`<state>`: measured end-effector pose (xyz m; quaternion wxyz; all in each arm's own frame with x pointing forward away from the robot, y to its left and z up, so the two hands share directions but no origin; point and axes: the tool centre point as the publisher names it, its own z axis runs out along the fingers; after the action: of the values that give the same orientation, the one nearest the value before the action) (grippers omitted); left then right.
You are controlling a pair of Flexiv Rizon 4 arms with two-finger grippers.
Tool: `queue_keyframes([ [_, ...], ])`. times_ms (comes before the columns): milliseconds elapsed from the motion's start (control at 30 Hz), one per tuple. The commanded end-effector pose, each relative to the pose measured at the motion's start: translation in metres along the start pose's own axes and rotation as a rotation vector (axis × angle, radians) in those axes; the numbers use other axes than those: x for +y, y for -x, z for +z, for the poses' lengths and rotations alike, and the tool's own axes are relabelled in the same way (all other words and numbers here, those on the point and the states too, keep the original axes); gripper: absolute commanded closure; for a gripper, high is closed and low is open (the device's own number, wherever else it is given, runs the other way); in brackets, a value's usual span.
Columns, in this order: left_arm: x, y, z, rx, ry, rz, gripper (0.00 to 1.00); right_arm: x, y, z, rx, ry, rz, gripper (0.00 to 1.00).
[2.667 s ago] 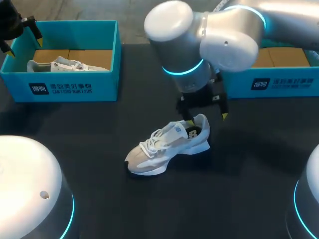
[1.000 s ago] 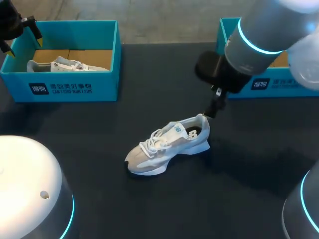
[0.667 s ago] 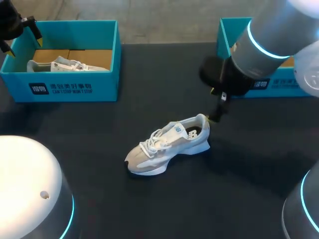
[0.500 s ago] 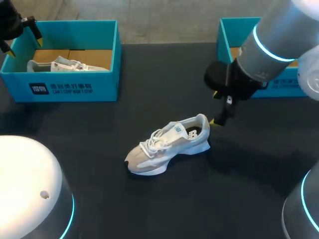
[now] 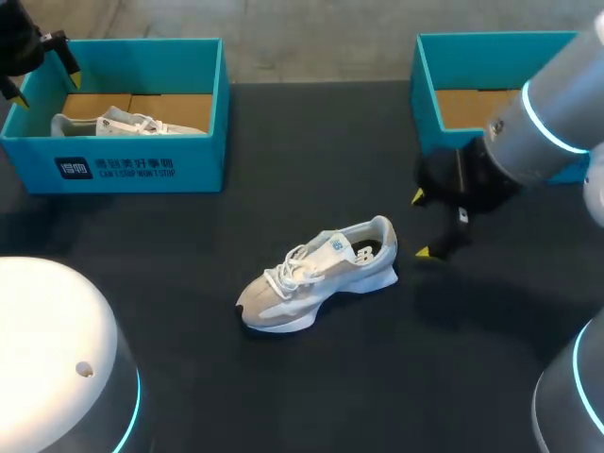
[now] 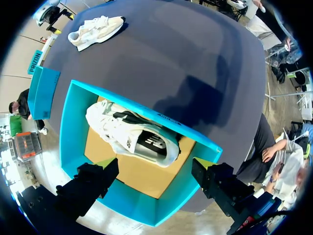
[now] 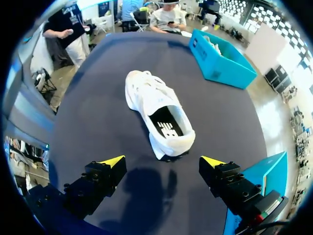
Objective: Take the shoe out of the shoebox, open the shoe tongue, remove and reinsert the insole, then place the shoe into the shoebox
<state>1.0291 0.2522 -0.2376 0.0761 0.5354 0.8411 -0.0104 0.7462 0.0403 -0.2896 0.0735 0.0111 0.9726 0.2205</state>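
A white and grey shoe (image 5: 316, 278) lies on the dark table, toe toward the front left, its dark insole showing in the opening. My right gripper (image 5: 421, 225) hovers just right of the heel, open and empty. Through the right wrist view the shoe (image 7: 156, 110) lies ahead of the right gripper (image 7: 164, 160), heel nearest, apart from the fingers. My left gripper (image 5: 44, 83) hangs open over the left end of the left teal shoebox (image 5: 113, 165). Under the left gripper (image 6: 155, 164) a second white shoe (image 6: 132, 137) lies in that box (image 6: 68, 127).
A second teal shoebox (image 5: 429, 85) with a bare cardboard floor stands at the back right, just behind my right arm. Its corner (image 7: 254, 196) shows beside the right fingers. The shoe on the table (image 6: 95, 29) is far ahead in the left wrist view.
My right arm has drawn back to the right, away from the shoe's heel, uncovering the right shoebox. The shoe and the left arm have stayed put.
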Motion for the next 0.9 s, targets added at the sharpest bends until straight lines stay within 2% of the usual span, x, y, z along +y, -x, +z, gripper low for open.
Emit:
queue_keyframes([
  [33, 0.001, 0.000, 0.000, 0.002, -0.001, 0.001, 0.00, -0.014, 0.001, 0.010, 0.021, 0.214, -0.010, 0.00],
  [100, 0.001, 0.000, 0.000, 0.002, -0.001, 0.001, 0.00, -0.019, 0.002, 0.013, 0.000, 0.262, -0.027, 0.00],
  [567, 0.001, 0.000, 0.000, 0.002, -0.001, 0.001, 0.00, -0.064, 0.008, 0.025, -0.007, 0.271, -0.095, 0.00],
  [700, 0.001, 0.000, 0.000, 0.002, -0.001, 0.001, 0.00, -0.077, 0.012, 0.029, -0.043, 0.276, -0.109, 0.00],
  [900, 0.001, 0.000, 0.000, 0.002, -0.001, 0.001, 0.00, -0.084, 0.015, 0.040, -0.051, 0.298, -0.116, 0.00],
])
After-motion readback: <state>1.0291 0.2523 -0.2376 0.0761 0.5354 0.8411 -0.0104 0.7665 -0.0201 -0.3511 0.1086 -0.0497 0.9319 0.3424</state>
